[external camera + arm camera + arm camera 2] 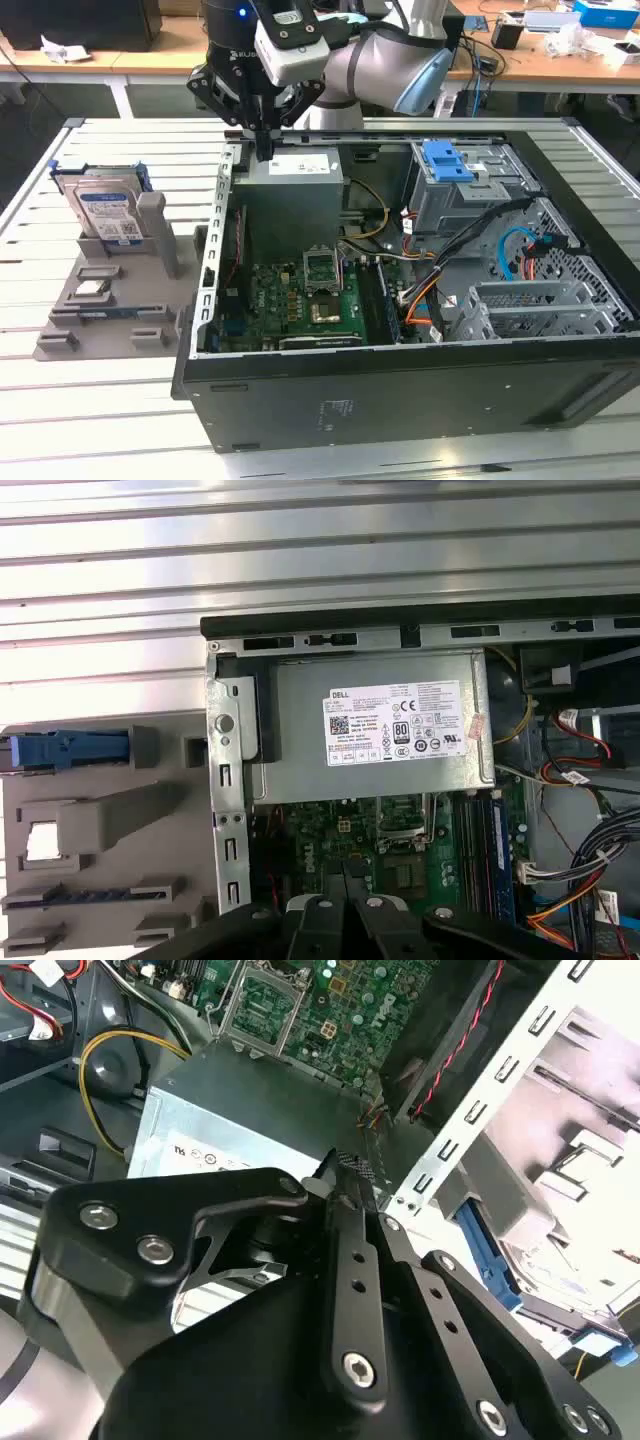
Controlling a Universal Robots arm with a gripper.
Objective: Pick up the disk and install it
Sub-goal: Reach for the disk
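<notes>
Status: hand point(263, 150) is clenched, fingertips pressed together, nothing in it (both wrist views agree). In the upper centre-left of the exterior view it hangs over the corner of the grey power-supply box point(295, 195), just inside the wall of the open PC case point(400, 400).

The disk point(105, 212) is not picked yet. It stands upright on edge in the grey stand point(100, 290) at the exterior view's left, on the slatted surface point(90, 420). That puts it outside the case and well apart from the hand. The first wrist view catches it edge-on as a blue strip point(65, 750).

My read of the step in hand: the approach to the pick. Notes:
1. The fingers need to open before they descend, since a clenched hand would just land on the top edge.
2. Pinch across the 2 flat faces, centred near the top, so the disk doesn't swing.
3. A grey post point(160, 235) stands just beside the disk on the exterior view's right, so keep the fingers off it.
4. Pull straight up, because a tilt would likely bind the blue caddy in its slot.

The lone blue bracket point(447, 160) in the bay at the frame's upper right is not the target (no drive in it).
</notes>
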